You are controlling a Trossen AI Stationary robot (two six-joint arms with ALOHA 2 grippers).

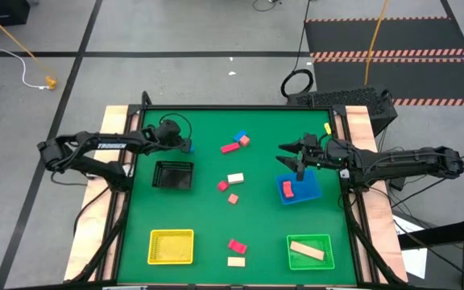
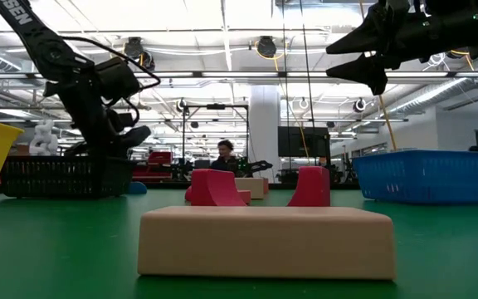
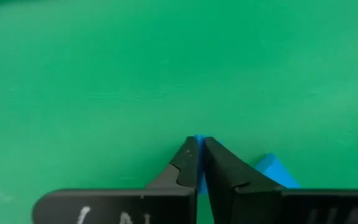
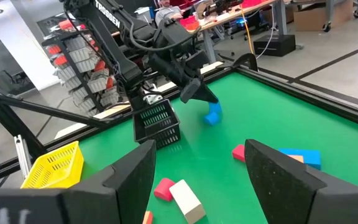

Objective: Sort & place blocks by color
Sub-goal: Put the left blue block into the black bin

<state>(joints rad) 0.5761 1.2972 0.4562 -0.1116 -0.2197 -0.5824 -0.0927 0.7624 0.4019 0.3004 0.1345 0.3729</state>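
Note:
My left gripper is at the far left of the green table, just beyond the black tray, shut on a small blue block. My right gripper is open and empty, raised above the far edge of the blue tray, which holds a red block. Loose blocks lie on the table: a blue and a salmon one, a red one, a cream one, a red one and a salmon one. My left gripper pinches the blue block by a thin edge between its two fingertips. The fingers slant down from the table's left side. Most of the block sticks out below and beside one finger, tilted. Whether it rests on the table, I cannot tell.
A yellow tray stands at the near left. A green tray at the near right holds a cream bar. A red block and a cream block lie between them. A person shows in the room beyond the table.

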